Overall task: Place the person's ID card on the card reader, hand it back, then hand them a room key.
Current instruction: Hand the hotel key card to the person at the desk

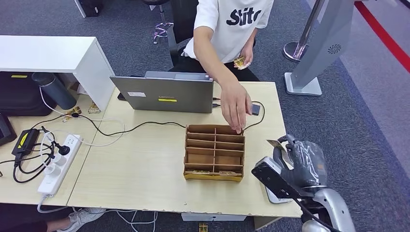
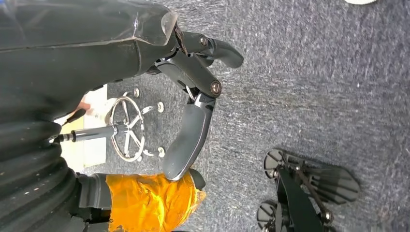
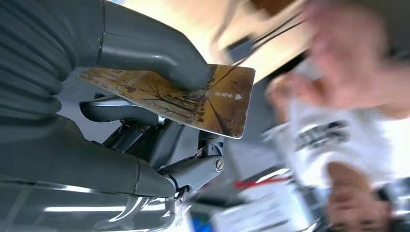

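- On the pale wooden table (image 1: 145, 164), seen from the head, a brown cardboard organizer (image 1: 214, 152) with slotted rows stands near the middle; it serves as the landmark.
- Behind the organizer sits an open grey laptop (image 1: 164, 93), and a black cable runs from the laptop past the organizer's far corner to a small dark device (image 1: 255, 109).
- A person in a white T-shirt reaches across the table, one hand (image 1: 235, 107) hovering over the organizer's far right corner; their other hand (image 1: 244, 59) holds something small and yellowish, too small to make out.
- To the right of the organizer, the robot's right hand (image 1: 296, 162) is raised beside the table's edge, a card (image 1: 274, 144) pinched at its tip.
- Far left of the organizer lies a white power strip (image 1: 59, 164) with plugs.
- From the left wrist, the left hand (image 2: 193, 96) hangs over grey carpet, its fingers (image 2: 186, 140) spread with nothing between them.
- From the right wrist, the thumb (image 3: 159, 53) presses a brown patterned card (image 3: 193, 96) against the fingers (image 3: 121, 110) beneath, clamped on it; the person beyond is blurred.
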Available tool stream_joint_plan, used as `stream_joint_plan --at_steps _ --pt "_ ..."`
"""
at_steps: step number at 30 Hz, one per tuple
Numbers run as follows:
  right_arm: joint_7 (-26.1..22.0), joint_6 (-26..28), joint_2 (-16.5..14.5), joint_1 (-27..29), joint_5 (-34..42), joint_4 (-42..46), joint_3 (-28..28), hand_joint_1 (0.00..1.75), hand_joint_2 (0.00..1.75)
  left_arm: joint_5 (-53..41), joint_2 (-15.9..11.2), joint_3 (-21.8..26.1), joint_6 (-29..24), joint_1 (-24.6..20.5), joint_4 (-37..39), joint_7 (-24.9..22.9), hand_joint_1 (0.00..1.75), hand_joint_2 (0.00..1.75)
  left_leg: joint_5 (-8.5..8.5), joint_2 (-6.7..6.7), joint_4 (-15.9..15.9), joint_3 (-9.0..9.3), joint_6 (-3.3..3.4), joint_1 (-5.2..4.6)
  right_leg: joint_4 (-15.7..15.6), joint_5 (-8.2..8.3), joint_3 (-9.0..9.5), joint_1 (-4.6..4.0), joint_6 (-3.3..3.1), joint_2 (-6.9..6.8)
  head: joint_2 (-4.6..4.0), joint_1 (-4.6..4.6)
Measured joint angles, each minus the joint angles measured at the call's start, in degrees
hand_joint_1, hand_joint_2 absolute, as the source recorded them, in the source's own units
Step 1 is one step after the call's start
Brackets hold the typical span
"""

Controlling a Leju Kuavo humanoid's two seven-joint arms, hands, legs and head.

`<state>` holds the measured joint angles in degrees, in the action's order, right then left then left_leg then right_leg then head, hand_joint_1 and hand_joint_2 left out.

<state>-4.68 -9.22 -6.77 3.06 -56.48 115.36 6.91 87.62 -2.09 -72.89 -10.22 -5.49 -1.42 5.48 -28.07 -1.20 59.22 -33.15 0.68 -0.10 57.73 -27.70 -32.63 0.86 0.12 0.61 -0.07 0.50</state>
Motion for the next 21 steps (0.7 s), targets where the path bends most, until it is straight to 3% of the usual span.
stream_joint_plan --at_steps 3,9,12,16,21 --pt "-1.0 -3.1 0.2 -6.4 10.0 -4.4 4.1 1.75 1.75 0.0 -0.5 -1.2 1.3 -0.3 0.0 -0.1 0.00 1.75 0.04 0.05 0.0 0.12 -0.01 0.01 0.0 0.02 0.02 -0.01 -0.02 0.06 0.00 0.00" --pt "-1.3 -4.0 1.1 -12.8 15.2 -10.3 8.1 1.75 1.75 0.0 -1.3 -2.9 1.9 -0.3 0.0 -0.3 0.00 1.75 0.07 -0.10 0.0 0.06 -0.03 0.02 0.0 0.01 0.03 -0.01 -0.01 -0.05 0.00 -0.01" --pt "-0.9 -6.6 1.5 -17.0 22.1 -14.1 10.4 1.75 1.75 0.0 -1.7 -4.1 2.7 -0.4 0.0 -0.3 0.00 1.75 0.06 0.03 0.0 0.02 -0.03 0.02 0.0 0.02 -0.03 -0.01 -0.01 0.08 0.00 0.00" --pt "1.8 -7.5 0.6 -27.7 28.1 -24.7 14.9 1.75 1.75 0.0 -2.4 -6.3 4.1 -0.7 0.0 -0.5 0.00 1.75 0.12 0.12 0.0 0.08 -0.09 0.02 0.1 0.08 -0.03 -0.01 -0.08 0.14 0.00 -0.01" --pt "5.6 -6.1 -3.1 -41.5 30.2 -40.4 19.1 1.75 1.75 0.0 -3.1 -9.0 5.5 -0.9 0.0 -0.7 0.00 1.75 0.24 0.10 0.0 0.12 -0.23 0.12 0.1 0.18 -0.05 -0.06 -0.20 0.15 0.00 -0.01"
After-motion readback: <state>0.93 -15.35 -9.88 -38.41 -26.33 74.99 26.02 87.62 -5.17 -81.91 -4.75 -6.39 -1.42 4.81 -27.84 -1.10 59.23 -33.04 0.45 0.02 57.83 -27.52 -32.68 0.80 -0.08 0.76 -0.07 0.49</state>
